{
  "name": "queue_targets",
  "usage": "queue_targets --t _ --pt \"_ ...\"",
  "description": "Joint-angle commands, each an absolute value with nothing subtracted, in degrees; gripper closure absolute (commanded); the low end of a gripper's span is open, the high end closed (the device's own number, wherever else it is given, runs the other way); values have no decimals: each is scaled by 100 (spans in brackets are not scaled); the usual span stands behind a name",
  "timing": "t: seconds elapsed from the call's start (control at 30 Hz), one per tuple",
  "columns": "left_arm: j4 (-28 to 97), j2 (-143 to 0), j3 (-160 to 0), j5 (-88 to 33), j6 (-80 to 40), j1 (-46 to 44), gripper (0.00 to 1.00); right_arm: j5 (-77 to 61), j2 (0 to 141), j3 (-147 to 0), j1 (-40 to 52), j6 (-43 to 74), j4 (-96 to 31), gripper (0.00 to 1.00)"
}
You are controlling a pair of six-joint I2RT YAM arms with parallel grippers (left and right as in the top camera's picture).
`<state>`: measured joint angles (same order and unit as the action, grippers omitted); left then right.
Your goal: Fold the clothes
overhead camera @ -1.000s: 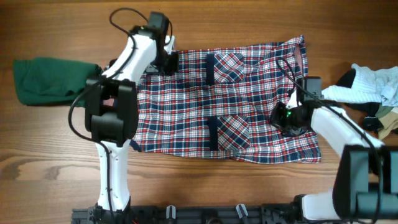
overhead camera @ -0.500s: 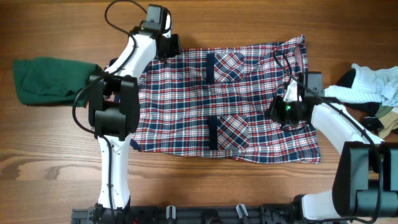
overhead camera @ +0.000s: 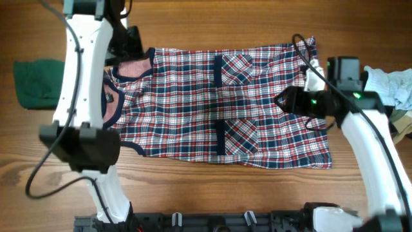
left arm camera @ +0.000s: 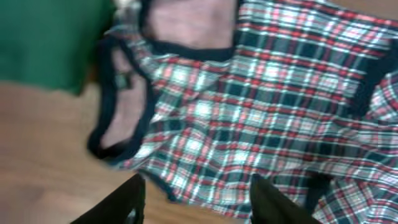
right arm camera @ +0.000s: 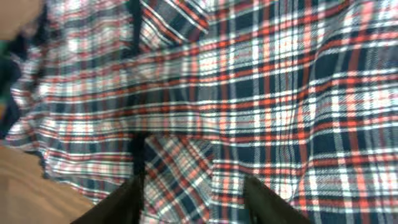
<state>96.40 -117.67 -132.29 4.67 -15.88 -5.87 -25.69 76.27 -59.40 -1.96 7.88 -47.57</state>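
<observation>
The clothes in hand are one red, navy and white plaid garment (overhead camera: 193, 103), lying spread flat across the table. Its navy-trimmed neckline (overhead camera: 132, 67) is at the left and its two patch pockets (overhead camera: 237, 69) sit mid-cloth. My left gripper (overhead camera: 132, 45) hangs above the garment's top left corner. In the left wrist view the left gripper (left arm camera: 198, 205) is open and empty, above the neckline and an armhole (left arm camera: 118, 124). My right gripper (overhead camera: 281, 101) hovers over the garment's right part. The right gripper (right arm camera: 194, 205) is open over a pocket (right arm camera: 177, 174), holding nothing.
A dark green cloth (overhead camera: 37, 84) lies at the table's left edge, partly under my left arm. At the far right edge sits a heap of other clothes (overhead camera: 386, 90), white, light blue and dark. Bare wood shows in front of and behind the plaid garment.
Both grippers have opened and let go of the plaid garment. Both arms have lifted, the left one swinging left. The garment's left end with neckline and armholes now lies exposed.
</observation>
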Motion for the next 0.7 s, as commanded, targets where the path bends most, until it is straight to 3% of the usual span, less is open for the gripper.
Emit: queue_targets --t 0.0,0.03,0.17,0.33,0.43,0.5,0.57,0.67 --pt "9653 -11041 -13253 961 -2053 -362 44 -2180 6910 -6016 -183 1627 -5251 34" --pt "9653 -10938 -13233 836 -2060 -290 41 -2167 6862 -6016 -183 1761 -5502 34" --pt "9653 -10672 -12361 526 -1979 -169 42 -2008 7013 -5929 -183 1828 -6154 32" --pt "9653 -9957 -10167 436 -2047 -169 47 -1984 7024 -5929 -183 1970 -5645 28" --pt "9638 -8624 -9096 360 -2434 -169 45 -1907 7024 -5929 -183 2270 -5155 25" --pt "9319 -7662 -8573 368 -2536 -169 39 -1905 7026 -5929 -183 2272 -5142 25" --pt "8724 -6571 -7905 368 -2596 -169 24 -1905 7041 -5929 -183 2270 -5177 23" --pt "8460 -5607 -7065 364 -2596 -169 13 -1905 7126 -5929 -183 2423 -5159 21"
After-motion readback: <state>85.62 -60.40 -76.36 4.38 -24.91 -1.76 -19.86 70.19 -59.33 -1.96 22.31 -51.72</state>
